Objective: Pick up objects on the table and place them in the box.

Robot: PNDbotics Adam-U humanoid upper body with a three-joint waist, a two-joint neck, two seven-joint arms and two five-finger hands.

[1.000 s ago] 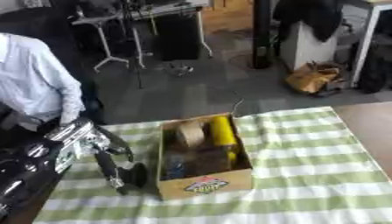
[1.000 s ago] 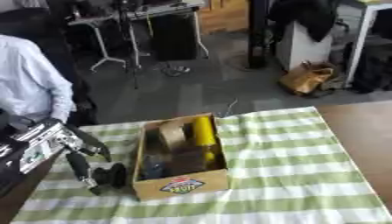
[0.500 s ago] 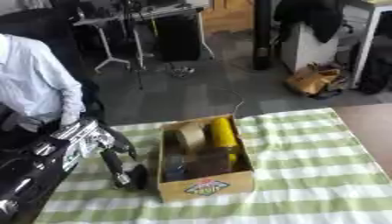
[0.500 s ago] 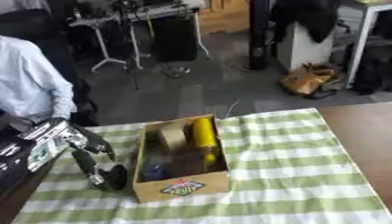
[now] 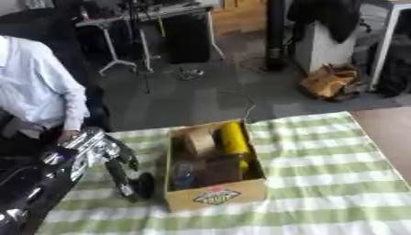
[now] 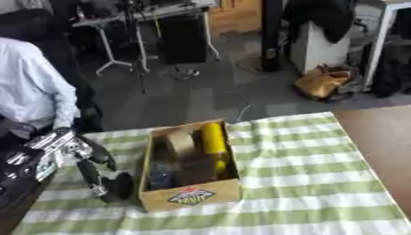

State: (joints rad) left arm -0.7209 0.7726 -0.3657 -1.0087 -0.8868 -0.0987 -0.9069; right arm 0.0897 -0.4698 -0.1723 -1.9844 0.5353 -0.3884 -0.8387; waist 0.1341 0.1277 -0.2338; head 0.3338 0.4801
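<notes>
Beyond the table (image 5: pixel 321 183) with its green-and-white striped cloth, a dim office floor with stands and bags. Near the middle of the frame, slightly left, sits the cardboard box (image 5: pixel 217 197), open at the top and already stocked: a yellow cylinder (image 5: pixel 234 137) along its right side, a brownish roll (image 5: pixel 199 140) beside that, something darker (image 5: pixel 184 172) lower left inside.

Hardly anything altered over the last second: left hand (image 5: pixel 102 148) parked in the same spot at the lower left of the frame, just beside the box's left wall, as before; slight shift of the whole picture put down to the head, not to the things. Judged from that: no drop into the box yet, and no lift begun either.

Fingers (image 5: pixel 120 176) stretched downward, open and wide apart, with a bent tip to be made out. At their tips, a dark rounded thing (image 5: pixel 145 185) on the cloth, touching or nearly touching the box wall. Not pinched, at most touched. Likely the next item for the box, needing a lift over the left wall.

No sign of the right hand in either view.
</notes>
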